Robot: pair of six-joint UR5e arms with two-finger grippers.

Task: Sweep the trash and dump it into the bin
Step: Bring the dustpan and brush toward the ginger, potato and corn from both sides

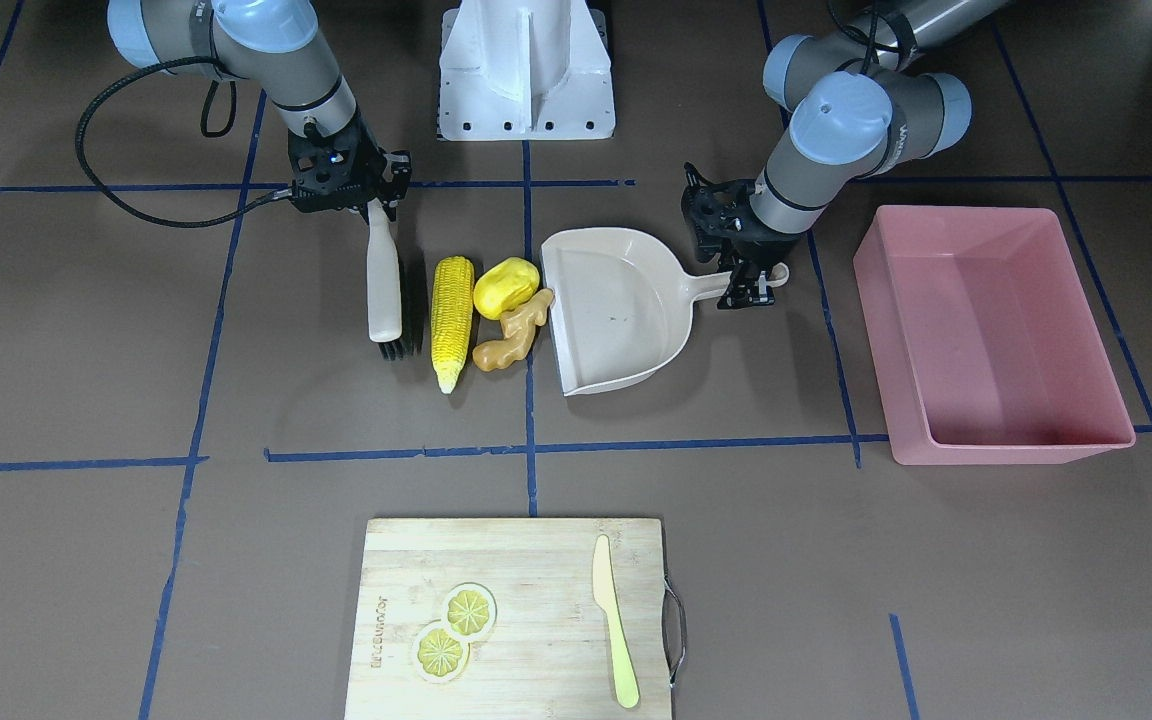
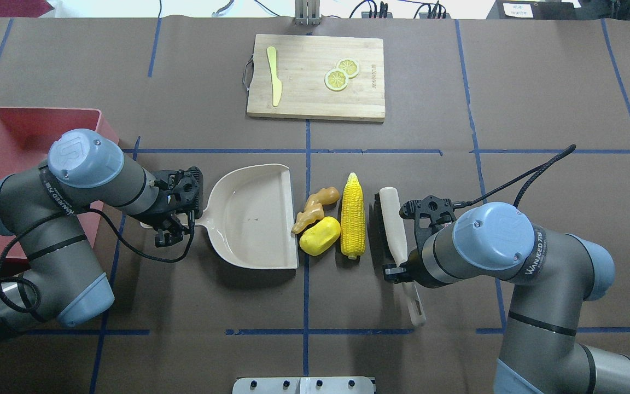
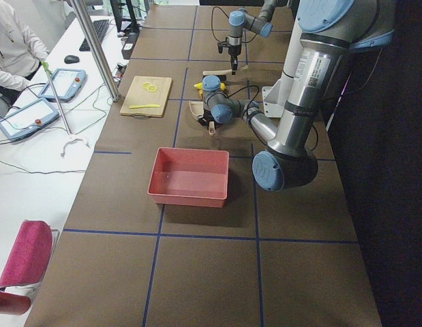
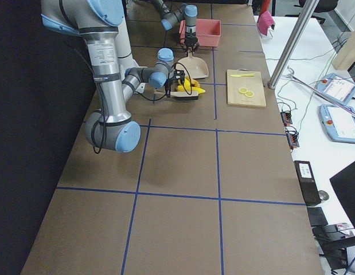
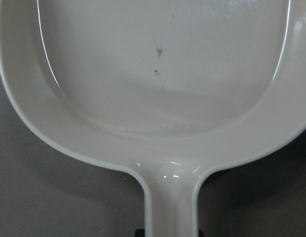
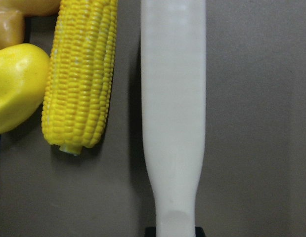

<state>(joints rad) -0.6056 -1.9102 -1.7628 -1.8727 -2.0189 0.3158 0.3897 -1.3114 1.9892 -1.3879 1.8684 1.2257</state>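
The corn cob [image 1: 452, 322], the potato-like lump [image 1: 506, 287] and the ginger root [image 1: 514, 335] are grouped in the middle of the worktop [image 1: 86, 350], between the brush [image 1: 383, 285] and the open mouth of the dustpan [image 1: 616, 320]. The ginger root is touched by the lump and lies at the dustpan lip. The bin [image 1: 986, 330] is set well in from the worktop edge on the robot's left and is partly masked overhead by the left arm [image 2: 91, 175]. The dustpan handle is clamped by the left pincer [image 1: 751, 282], the brush handle by the right pincer [image 1: 376, 205]. Both pincers are almost wholly cropped in the wrist views.
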